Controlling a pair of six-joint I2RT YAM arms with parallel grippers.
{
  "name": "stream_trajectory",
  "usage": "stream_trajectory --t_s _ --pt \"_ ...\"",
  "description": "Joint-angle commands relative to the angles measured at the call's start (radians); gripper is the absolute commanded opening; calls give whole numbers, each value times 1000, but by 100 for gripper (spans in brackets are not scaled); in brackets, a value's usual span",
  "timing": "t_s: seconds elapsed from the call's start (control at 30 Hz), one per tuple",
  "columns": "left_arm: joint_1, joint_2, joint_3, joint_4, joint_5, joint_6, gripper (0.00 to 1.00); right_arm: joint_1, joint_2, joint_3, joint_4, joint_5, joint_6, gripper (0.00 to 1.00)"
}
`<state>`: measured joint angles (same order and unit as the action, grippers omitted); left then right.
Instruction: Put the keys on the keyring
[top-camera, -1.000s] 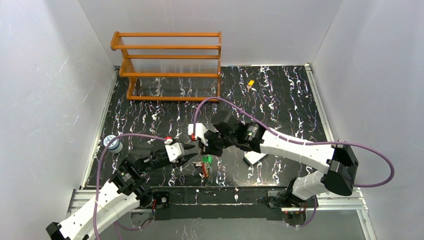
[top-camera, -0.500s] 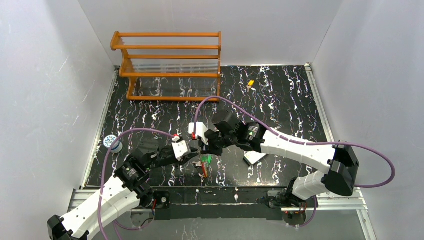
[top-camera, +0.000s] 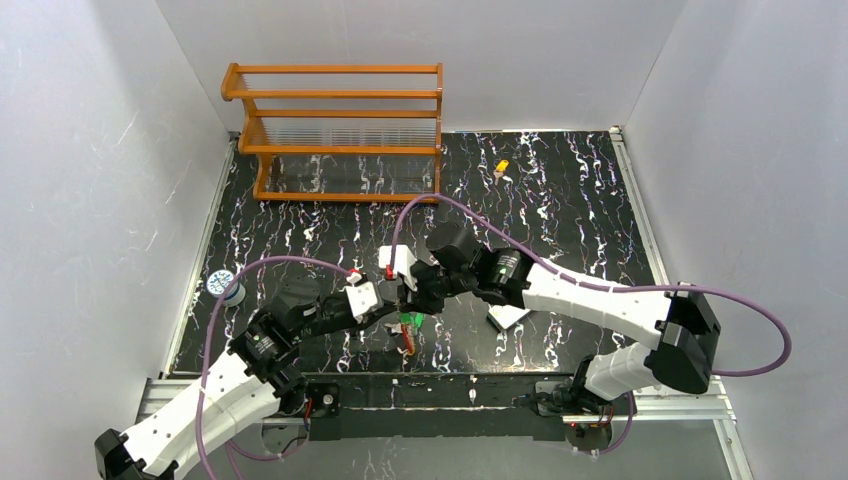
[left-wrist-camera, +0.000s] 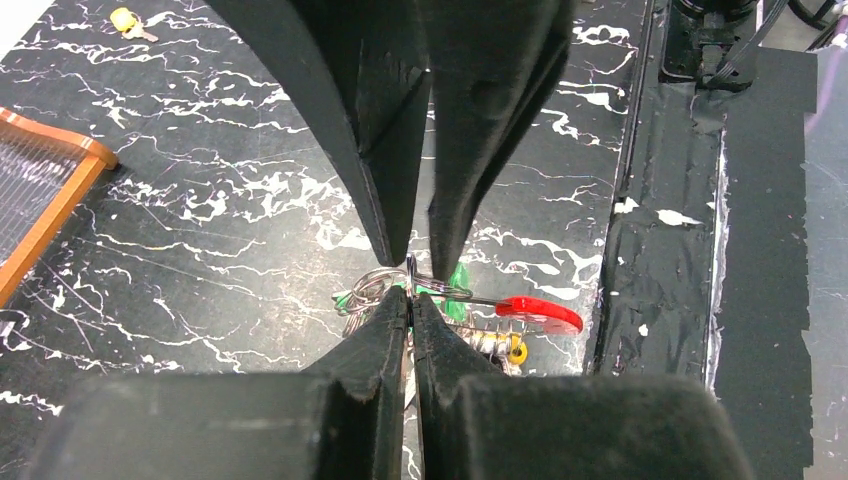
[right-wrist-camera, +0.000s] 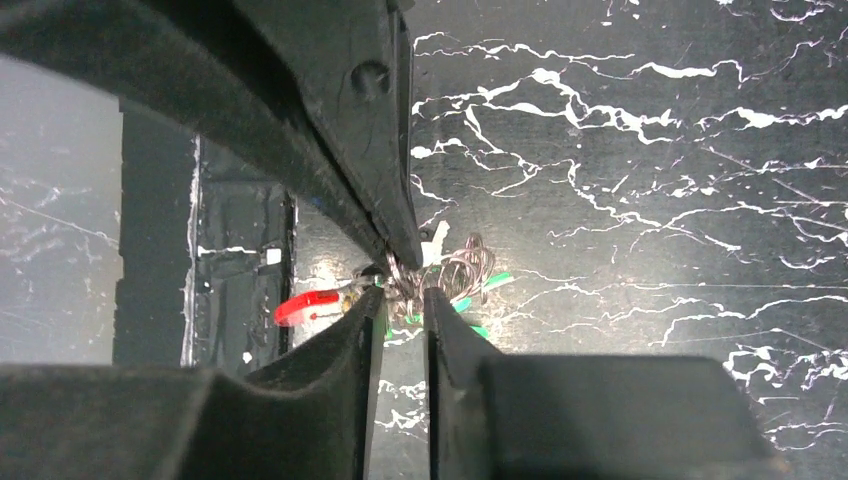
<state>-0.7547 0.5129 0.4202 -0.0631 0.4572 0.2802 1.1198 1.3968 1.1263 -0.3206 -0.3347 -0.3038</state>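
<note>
The keyring (left-wrist-camera: 372, 290) is a bunch of thin wire loops with a red tab (left-wrist-camera: 540, 314), a green key (left-wrist-camera: 457, 285) and a yellow bead. It sits between the two grippers near the table's front edge (top-camera: 408, 325). My left gripper (left-wrist-camera: 410, 300) is shut on one thin wire loop of it. My right gripper (right-wrist-camera: 403, 296) comes from the opposite side, its jaws a narrow gap apart, tips astride the wire loops (right-wrist-camera: 455, 268). In the top view the two grippers (top-camera: 392, 305) (top-camera: 408, 297) meet tip to tip. A loose yellow key (top-camera: 502, 167) lies far back on the table.
An orange wooden rack (top-camera: 340, 130) stands at the back left. A white card (top-camera: 510, 315) lies under the right forearm. A small blue-and-white round object (top-camera: 226, 287) sits at the left edge. Black taped rail (left-wrist-camera: 700, 250) runs along the table's front.
My left gripper's fingers have closed on a wire loop. The right arm has barely moved.
</note>
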Motion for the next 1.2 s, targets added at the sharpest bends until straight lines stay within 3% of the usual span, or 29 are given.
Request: stream_trajectory --t_s 0.0,0.1,0.4,0.57,0.83,1.17 --pt "-2 -47 19 -4 -14 12 0 1 -88 -63 162 -4 47 37" --pt "-2 -85 9 16 -11 13 0 -13 -155 -138 270 -11 78 44" --pt "-2 -208 -31 98 17 7 0 -67 -344 -353 644 -149 123 45" --pt "-2 -264 -58 148 38 0 0 -69 -372 -418 814 -213 155 45" --pt "-2 -267 -65 169 64 -4 0 -69 -276 -380 868 -312 213 40" --pt "-2 -255 -63 172 75 -6 0 -69 -221 -384 891 -253 231 36"
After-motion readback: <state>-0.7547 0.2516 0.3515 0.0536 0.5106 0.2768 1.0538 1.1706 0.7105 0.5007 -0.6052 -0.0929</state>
